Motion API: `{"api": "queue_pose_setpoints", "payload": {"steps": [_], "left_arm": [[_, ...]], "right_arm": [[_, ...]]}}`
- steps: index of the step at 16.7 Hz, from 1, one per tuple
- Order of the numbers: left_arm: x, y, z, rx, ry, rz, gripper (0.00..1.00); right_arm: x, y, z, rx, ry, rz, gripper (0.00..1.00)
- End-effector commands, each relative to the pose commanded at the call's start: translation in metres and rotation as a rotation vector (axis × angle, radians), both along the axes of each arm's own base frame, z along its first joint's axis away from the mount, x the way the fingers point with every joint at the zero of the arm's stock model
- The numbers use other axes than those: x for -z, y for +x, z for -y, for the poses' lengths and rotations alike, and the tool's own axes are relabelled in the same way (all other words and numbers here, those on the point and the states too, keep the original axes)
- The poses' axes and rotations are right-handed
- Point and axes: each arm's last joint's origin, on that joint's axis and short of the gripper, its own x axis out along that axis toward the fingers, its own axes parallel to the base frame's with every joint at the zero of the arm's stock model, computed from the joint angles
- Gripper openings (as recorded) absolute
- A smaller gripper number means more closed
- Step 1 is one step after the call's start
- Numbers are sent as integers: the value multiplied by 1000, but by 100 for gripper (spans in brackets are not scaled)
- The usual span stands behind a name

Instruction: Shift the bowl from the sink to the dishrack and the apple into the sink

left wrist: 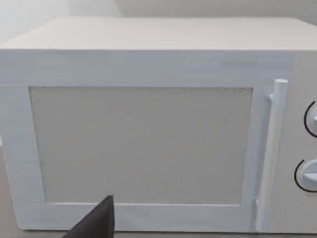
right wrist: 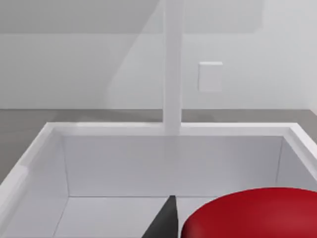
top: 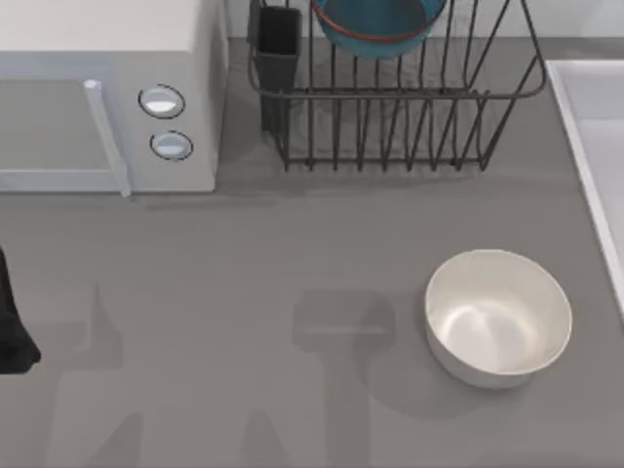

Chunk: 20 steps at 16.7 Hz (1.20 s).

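Surface: grey countertop (top: pixel 244 292), microwave (top: pixel 107 88) at ten o'clock.
Right gripper (right wrist: pixel 166 220): above the sink (right wrist: pixel 168 131), grip undeterminable, apple (right wrist: pixel 252 213) close beneath.
Left gripper (left wrist: pixel 96 223): parked facing microwave.
Bowl (top: pixel 375 24): inside dishrack (top: pixel 400 107), twelve o'clock — done.
Left: apple's release, probably.

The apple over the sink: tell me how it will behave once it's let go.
The apple looks glossy and smooth, so it may slip between the fingers. Its rounded shape suggests it could roll a little on the flat floor of the sink. The basin's raised walls would probably stop it from escaping.
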Motion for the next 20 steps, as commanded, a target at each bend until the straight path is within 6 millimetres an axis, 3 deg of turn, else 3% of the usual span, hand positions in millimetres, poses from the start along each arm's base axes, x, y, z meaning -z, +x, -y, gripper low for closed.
{"api": "queue_pose_setpoints", "payload": {"steps": [3, 16, 20], "left_arm": [[0, 0, 0, 0, 0, 0, 100], [0, 0, 0, 0, 0, 0, 100], [0, 0, 0, 0, 0, 0, 100]], "right_arm": [[0, 0, 0, 0, 0, 0, 0], [0, 0, 0, 0, 0, 0, 98], [0, 0, 0, 0, 0, 0, 100]]}}
